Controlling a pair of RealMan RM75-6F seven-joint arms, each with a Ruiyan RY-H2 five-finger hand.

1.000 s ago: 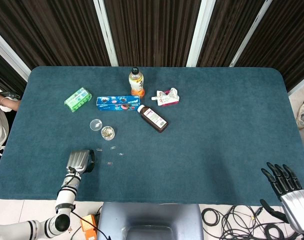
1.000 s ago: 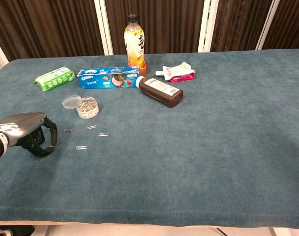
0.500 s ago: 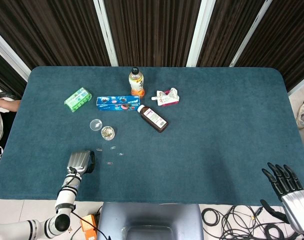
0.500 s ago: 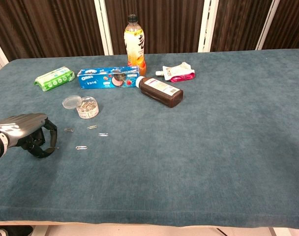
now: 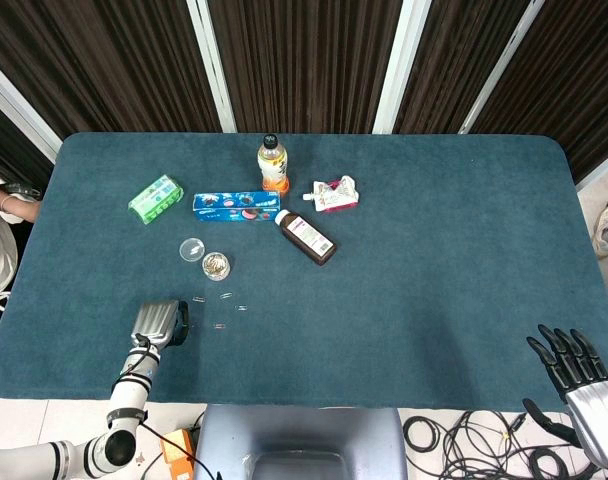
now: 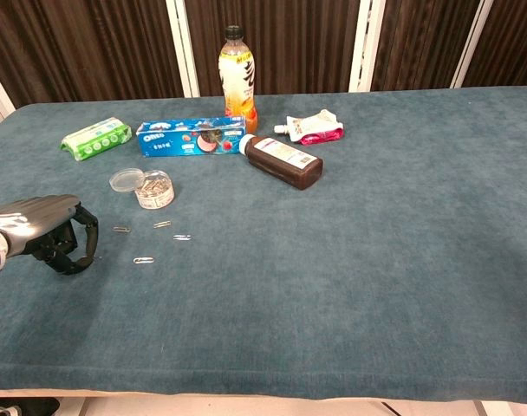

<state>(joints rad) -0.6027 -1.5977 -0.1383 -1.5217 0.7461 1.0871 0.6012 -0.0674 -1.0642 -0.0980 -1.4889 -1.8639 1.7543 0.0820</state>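
My left hand [image 5: 159, 322] is at the table's near left, its fingers curled under the silver back [image 6: 38, 217]. A tiny glint of a paper clip shows at the fingertips. Several loose paper clips [image 6: 143, 260] lie on the cloth just right of it, the nearest one [image 6: 121, 229] a short gap from the fingers. Beyond them stand a small clear tub of clips [image 6: 154, 189] and its lid [image 6: 123, 179]. My right hand [image 5: 574, 375] hangs off the table's near right corner with its fingers spread and empty; only the head view shows it.
Further back are a green pack [image 5: 155, 198], a blue cookie box [image 5: 236, 206], an upright orange drink bottle [image 5: 273, 163], a pink pouch [image 5: 333, 194] and a brown bottle lying down [image 5: 305, 236]. Cables [image 5: 464, 440] lie on the floor beyond the near edge.
My left hand has shifted slightly left and lifted a little, fingers still curled. The right hand and the objects on the table have not moved.
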